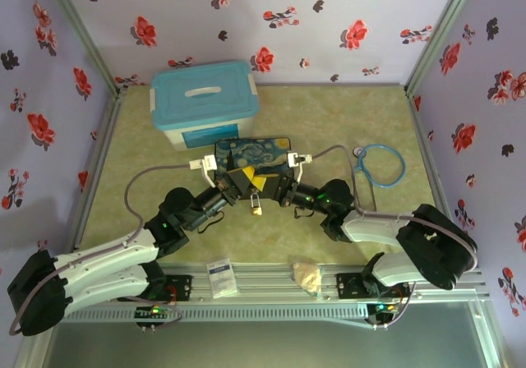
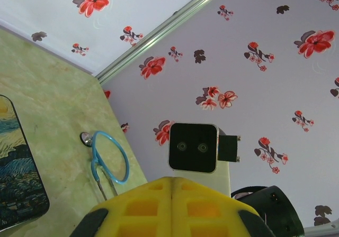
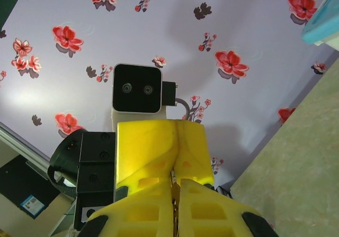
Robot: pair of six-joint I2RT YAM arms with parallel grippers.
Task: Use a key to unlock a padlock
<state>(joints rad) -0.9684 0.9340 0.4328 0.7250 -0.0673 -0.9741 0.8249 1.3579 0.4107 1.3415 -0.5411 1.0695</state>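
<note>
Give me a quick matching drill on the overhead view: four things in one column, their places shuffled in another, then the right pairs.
Things
1. padlock
2. stethoscope
3. blue-lidded storage box
4. white packet

Places
A. far left of the table
B. on the near aluminium rail
C. mid-table, in front of the painted tin
D. right side, near the wall

Pairs: 1-C; 2-D; 3-A; 4-B
</note>
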